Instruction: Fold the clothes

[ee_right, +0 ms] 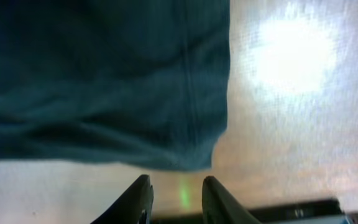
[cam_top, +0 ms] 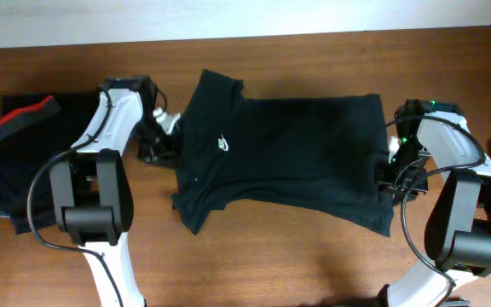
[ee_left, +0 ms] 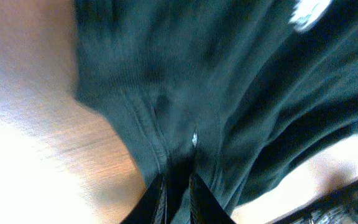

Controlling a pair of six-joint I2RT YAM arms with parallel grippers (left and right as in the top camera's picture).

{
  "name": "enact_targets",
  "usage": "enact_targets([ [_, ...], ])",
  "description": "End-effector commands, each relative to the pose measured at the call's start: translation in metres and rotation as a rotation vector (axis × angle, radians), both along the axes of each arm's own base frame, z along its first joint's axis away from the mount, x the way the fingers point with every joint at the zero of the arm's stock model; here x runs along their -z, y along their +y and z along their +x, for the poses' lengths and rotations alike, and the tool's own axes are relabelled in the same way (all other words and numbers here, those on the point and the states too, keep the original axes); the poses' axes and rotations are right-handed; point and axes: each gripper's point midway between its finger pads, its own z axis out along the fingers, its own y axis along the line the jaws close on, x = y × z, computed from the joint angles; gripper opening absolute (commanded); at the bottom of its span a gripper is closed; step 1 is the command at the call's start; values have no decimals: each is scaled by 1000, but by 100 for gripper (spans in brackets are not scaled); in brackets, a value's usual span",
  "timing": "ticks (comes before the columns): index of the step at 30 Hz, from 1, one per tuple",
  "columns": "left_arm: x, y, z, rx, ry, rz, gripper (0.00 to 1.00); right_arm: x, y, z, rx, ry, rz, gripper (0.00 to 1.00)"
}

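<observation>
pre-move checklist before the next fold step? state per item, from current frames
1. Left gripper gripping the T-shirt: cannot tell. Fabric bunches toward narrow fingers, but the view is blurred.
2. Right gripper gripping the T-shirt: not ok. It is open, with bare table between the fingers and the shirt edge just ahead.
3. T-shirt lying flat: not ok. It is skewed and creased.
4. Red-waistband garment apart from the T-shirt: ok. It lies at the far left, beyond the left arm.
</observation>
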Motion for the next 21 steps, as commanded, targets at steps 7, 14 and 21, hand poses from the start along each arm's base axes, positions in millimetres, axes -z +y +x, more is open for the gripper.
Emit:
enact_targets([
  [7,-71,9,128,-28,-541,61,48,-37,-5,103,21,-388,25,61],
  [14,-96,5,199,-42,-851,38,53,-74,-23,184,-93,-712,-47,81],
  [21,-62,-10,235,8,-948,-11,50,-50,-24,227,-159,-817,-26,80],
])
